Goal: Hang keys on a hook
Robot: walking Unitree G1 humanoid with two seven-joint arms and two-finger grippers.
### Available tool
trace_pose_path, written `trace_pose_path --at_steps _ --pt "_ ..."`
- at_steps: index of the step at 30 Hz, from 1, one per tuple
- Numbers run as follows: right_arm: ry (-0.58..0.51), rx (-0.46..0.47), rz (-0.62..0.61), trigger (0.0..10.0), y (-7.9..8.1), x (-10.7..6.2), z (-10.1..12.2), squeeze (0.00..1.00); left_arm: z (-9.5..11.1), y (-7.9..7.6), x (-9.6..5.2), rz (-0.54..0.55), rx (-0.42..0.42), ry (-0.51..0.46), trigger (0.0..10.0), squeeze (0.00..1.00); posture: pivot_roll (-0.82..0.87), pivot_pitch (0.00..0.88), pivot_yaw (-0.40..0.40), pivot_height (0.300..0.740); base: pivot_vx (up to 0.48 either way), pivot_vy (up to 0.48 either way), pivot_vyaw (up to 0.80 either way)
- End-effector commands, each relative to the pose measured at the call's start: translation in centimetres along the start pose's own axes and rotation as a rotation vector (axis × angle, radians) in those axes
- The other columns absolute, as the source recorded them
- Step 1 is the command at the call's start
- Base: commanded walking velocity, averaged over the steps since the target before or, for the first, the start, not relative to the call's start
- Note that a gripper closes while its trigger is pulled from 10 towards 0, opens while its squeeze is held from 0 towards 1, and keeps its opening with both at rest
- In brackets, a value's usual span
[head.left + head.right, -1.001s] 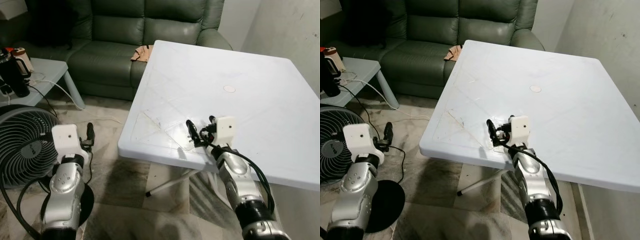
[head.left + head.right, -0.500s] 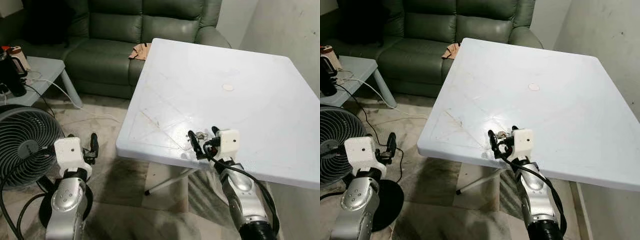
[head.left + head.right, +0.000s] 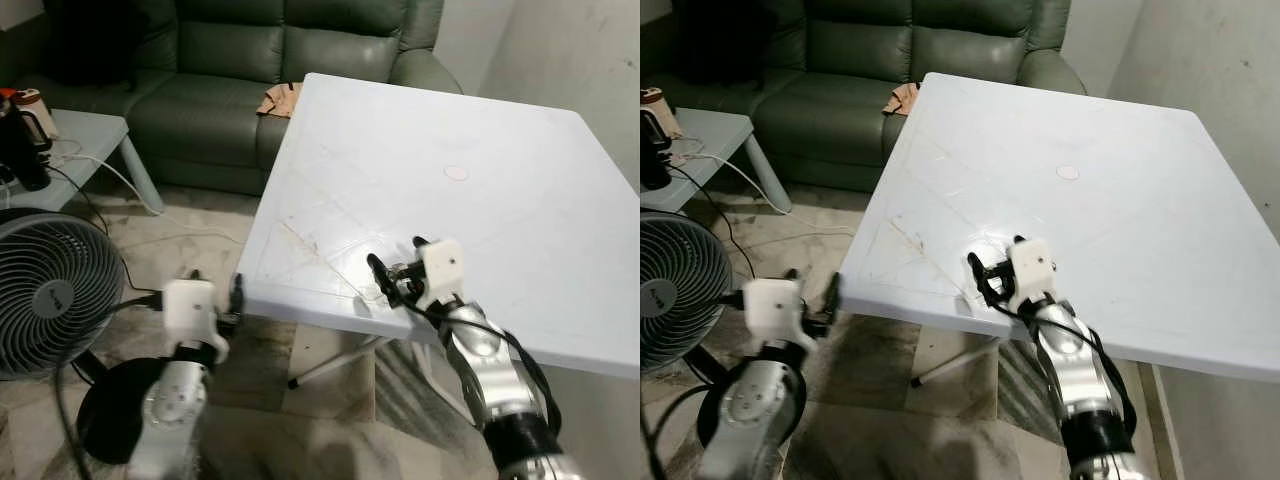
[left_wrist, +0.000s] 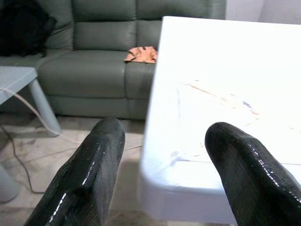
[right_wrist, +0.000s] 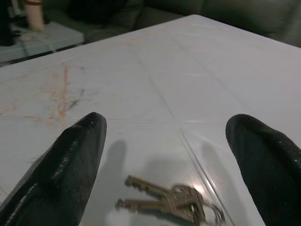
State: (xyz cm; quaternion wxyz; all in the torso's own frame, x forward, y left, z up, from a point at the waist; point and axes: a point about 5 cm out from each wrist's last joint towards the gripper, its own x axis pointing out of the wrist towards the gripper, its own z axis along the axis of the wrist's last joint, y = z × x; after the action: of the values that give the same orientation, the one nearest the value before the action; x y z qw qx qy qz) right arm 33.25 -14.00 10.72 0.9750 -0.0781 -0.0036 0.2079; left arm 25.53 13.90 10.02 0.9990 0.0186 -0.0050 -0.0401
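The left gripper (image 3: pixel 236 300), fingers spread and empty, has swung across from beside the fan (image 3: pixel 50 295) to the table (image 3: pixel 520 180) corner; the right gripper (image 5: pixel 164 155), released wide, has edged in to bracket the keys (image 5: pixel 167 202) lying flat near the front edge, so a grasp looks imminent, hanging still ahead

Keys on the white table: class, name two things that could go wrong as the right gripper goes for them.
The keys lie flat on the table between the open jaws of the right gripper, so the fingertips may skid over them. They also sit near the table's front edge and could be nudged off.
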Motion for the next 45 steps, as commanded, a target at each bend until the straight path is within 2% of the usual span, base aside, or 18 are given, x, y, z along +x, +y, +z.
trace_pose_path --at_steps 1,5,7,12,14,20,23,33,34,35,36,37,38,39,40,42,43,45 --pt "0.006 -0.023 0.071 10.0 0.1 0.3 0.0 0.0 0.2 -0.2 -0.1 -0.016 0.04 -0.007 10.0 0.0 0.0 0.116 -0.06 0.74 0.0 0.0 0.0" --pt "-0.011 -0.058 0.136 10.0 0.1 0.8 0.3 0.0 0.2 -0.9 -0.1 -0.033 0.015 -0.003 10.0 0.0 0.0 0.116 -0.058 0.74 0.0 0.0 0.0" --pt "0.002 -0.074 0.176 10.0 -0.2 1.2 0.3 0.0 0.4 -1.6 -0.2 -0.067 0.048 -0.016 10.0 0.0 0.0 0.117 -0.06 0.74 0.0 0.0 0.0" --pt "0.002 -0.075 0.188 10.0 -0.4 1.4 0.3 0.0 0.4 -1.7 -0.2 -0.07 0.054 -0.017 10.0 0.0 0.01 0.117 -0.061 0.74 0.0 0.0 0.0" --pt "0.032 -0.074 0.267 10.0 -2.2 1.7 1.2 0.0 0.3 -1.9 0.0 -0.078 0.059 -0.012 10.0 0.0 0.0 0.108 -0.06 0.74 0.0 0.0 0.0" --pt "0.072 -0.115 0.228 10.0 -3.8 1.9 1.4 0.0 0.6 -2.0 0.3 -0.079 0.062 -0.021 10.0 0.0 0.0 0.111 -0.06 0.74 0.0 0.0 0.0" --pt "0.088 -0.107 0.208 10.0 -4.8 1.8 1.5 0.0 0.7 -2.0 0.3 -0.074 0.065 -0.023 10.0 0.0 0.0 0.113 -0.06 0.74 0.0 0.0 0.0" --pt "0.158 -0.149 0.226 10.0 -6.2 0.8 0.7 0.0 0.9 -2.1 0.2 -0.074 0.059 -0.023 10.0 0.0 0.0 0.122 -0.057 0.74 0.0 0.0 0.0" --pt "0.157 -0.16 0.234 8.5 -6.2 0.6 0.6 0.0 1.0 -2.3 0.2 -0.087 0.076 -0.029 10.0 0.0 0.0 0.123 -0.056 0.74 0.0 0.0 0.0" --pt "0.156 -0.168 0.24 8.5 -6.2 0.6 0.5 0.0 1.1 -2.5 0.1 -0.097 0.089 -0.034 10.0 0.0 0.0 0.124 -0.055 0.74 0.0 0.0 0.0" --pt "0.158 -0.175 0.246 8.1 -6.2 0.5 0.4 0.0 1.1 -2.6 0.1 -0.105 0.102 -0.038 10.0 0.0 0.0 0.124 -0.055 0.74 0.0 0.0 0.0" --pt "0.166 -0.172 0.253 9.5 -6.1 0.4 0.2 0.0 1.0 -2.9 0.0 -0.119 0.101 -0.036 10.0 0.0 0.0 0.125 -0.054 0.74 0.0 0.0 0.0" --pt "0.165 -0.17 0.265 10.0 -6.0 0.3 0.1 0.0 0.9 -3.0 0.0 -0.123 0.096 -0.032 10.0 0.0 0.0 0.125 -0.054 0.74 0.0 0.0 0.0" --pt "0.164 -0.176 0.287 9.0 -5.8 0.1 -0.1 0.0 0.8 -3.2 -0.1 -0.131 0.098 -0.029 10.0 0.0 -0.01 0.129 -0.05 0.74 0.0 0.0 0.0" --pt "0.169 -0.186 0.289 7.5 -5.7 0.1 -0.3 0.0 0.9 -3.3 -0.1 -0.142 0.103 -0.033 10.0 0.0 -0.01 0.129 -0.05 0.74 0.0 0.0 0.0" --pt "0.178 -0.196 0.289 7.3 -5.6 0.0 -0.5 0.0 1.0 -3.5 -0.2 -0.154 0.105 -0.038 10.0 0.0 -0.01 0.131 -0.044 0.74 0.0 0.0 0.0" --pt "0.179 -0.196 0.296 4.9 -5.5 -0.1 -0.6 0.0 1.0 -3.6 -0.2 -0.155 0.103 -0.035 10.0 0.0 -0.01 0.131 -0.044 0.74 0.0 0.0 0.0" --pt "0.175 -0.193 0.308 4.9 -5.5 -0.2 -0.7 0.0 1.0 -3.6 -0.2 -0.153 0.103 -0.031 10.0 0.0 -0.01 0.131 -0.044 0.74 0.0 0.0 0.0"
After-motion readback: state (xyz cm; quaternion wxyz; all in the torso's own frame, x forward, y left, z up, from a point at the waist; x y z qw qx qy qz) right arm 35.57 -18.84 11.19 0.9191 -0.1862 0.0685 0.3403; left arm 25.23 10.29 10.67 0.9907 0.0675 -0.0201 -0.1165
